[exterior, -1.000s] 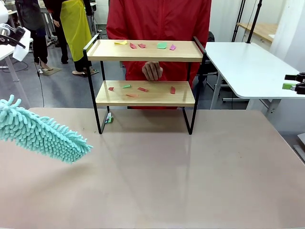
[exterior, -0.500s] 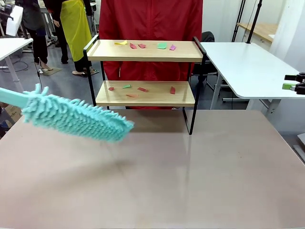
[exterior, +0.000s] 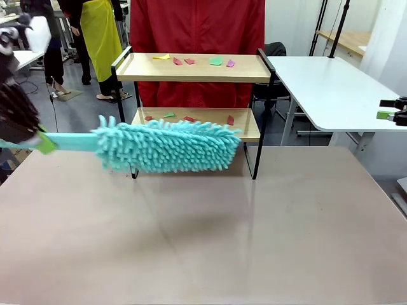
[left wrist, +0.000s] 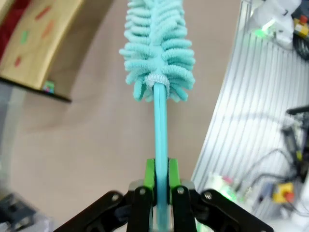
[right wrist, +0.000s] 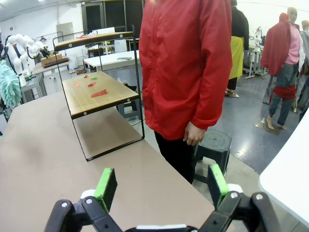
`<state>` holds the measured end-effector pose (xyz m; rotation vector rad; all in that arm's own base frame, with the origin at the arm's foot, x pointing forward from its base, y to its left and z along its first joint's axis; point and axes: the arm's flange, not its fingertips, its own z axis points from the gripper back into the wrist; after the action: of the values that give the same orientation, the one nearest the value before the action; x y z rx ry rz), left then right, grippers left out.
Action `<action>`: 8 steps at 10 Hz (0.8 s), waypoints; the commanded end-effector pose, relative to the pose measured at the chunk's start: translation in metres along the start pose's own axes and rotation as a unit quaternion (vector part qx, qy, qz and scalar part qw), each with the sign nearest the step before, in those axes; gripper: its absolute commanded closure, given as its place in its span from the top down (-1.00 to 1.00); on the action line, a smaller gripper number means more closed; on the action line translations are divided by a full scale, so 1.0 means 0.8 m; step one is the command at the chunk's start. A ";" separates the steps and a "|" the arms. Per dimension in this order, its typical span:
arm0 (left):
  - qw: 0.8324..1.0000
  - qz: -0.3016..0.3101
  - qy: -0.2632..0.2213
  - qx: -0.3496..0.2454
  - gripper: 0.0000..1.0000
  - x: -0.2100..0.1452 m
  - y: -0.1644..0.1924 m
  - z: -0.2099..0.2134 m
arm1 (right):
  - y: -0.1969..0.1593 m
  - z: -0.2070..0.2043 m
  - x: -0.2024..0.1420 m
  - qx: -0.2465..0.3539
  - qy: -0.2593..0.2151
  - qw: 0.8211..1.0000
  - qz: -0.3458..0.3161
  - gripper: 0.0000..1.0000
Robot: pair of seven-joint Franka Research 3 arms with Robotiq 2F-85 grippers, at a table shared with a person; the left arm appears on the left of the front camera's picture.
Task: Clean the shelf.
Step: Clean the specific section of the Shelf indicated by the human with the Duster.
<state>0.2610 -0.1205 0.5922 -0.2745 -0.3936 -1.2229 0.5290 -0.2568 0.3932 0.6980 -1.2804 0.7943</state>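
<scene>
1. Standing on the far part of the table point(exterior: 254, 241), the shelf point(exterior: 197, 72) showed two light wooden boards on a thin black frame with raised side rails.
2. Small coloured paper scraps point(exterior: 216, 61) lay scattered on both boards.
3. A person in a red jacket point(exterior: 197, 25) stood directly behind the shelf.
4. The left gripper point(left wrist: 161, 176) had its jaws clamped on the handle of a teal microfibre duster point(exterior: 168, 146).
5. In the front view, the duster head hung across the front of the lower board, between the frame legs; contact with the shelf could not be confirmed.
6. In the left wrist view, the shelf point(left wrist: 38, 53) lay ahead of the jaws and off to one side of the duster.
7. The right gripper point(right wrist: 159, 186) had its jaws spread wide with nothing between them; the shelf point(right wrist: 91, 104) stood well apart from it.
</scene>
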 end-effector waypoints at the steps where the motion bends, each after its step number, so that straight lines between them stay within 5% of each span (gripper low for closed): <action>1: 0.997 0.060 -0.044 -0.019 -0.74 0.048 -0.020 -0.046 | 0.002 -0.003 0.010 -0.005 0.008 1.000 -0.003 1.00; 2: 0.992 0.092 -0.069 -0.042 -0.74 0.066 -0.026 -0.063 | 0.002 -0.003 0.010 -0.005 0.008 1.000 -0.003 1.00; 4: 0.984 0.165 -0.047 -0.048 -0.74 0.080 -0.027 -0.087 | 0.002 -0.003 0.010 -0.005 0.008 1.000 -0.003 1.00; 8: 0.990 0.128 -0.043 -0.051 -0.74 0.073 -0.031 -0.089 | 0.002 -0.003 0.010 -0.005 0.008 1.000 -0.003 1.00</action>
<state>0.2683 -0.2125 0.5536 -0.4522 -0.3400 -0.9571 0.5290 -0.2568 0.3933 0.6980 -1.2804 0.7944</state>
